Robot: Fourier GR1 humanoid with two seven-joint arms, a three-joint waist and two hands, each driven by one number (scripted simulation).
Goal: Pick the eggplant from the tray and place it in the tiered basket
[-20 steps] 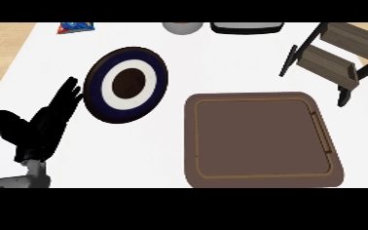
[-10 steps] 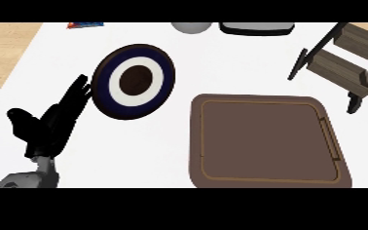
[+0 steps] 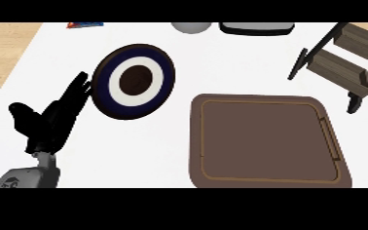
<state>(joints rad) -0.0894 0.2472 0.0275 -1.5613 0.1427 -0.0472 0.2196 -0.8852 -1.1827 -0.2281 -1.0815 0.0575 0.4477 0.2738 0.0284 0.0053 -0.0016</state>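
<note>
left hand (image 3: 50, 119) is resting open, fingers straight, by plate (image 3: 134, 81); you're seeing no eggplant on tray (image 3: 197, 136) or basket (image 3: 338, 61), so progress unclear.

Your robot's left hand (image 3: 52, 121), black throughout with thumb (image 3: 22, 113) and slender fingers (image 3: 75, 91) alike, meets a narrow grey wrist (image 3: 45, 160) widening into a rounded, smooth grey forearm (image 3: 27, 179).
</note>
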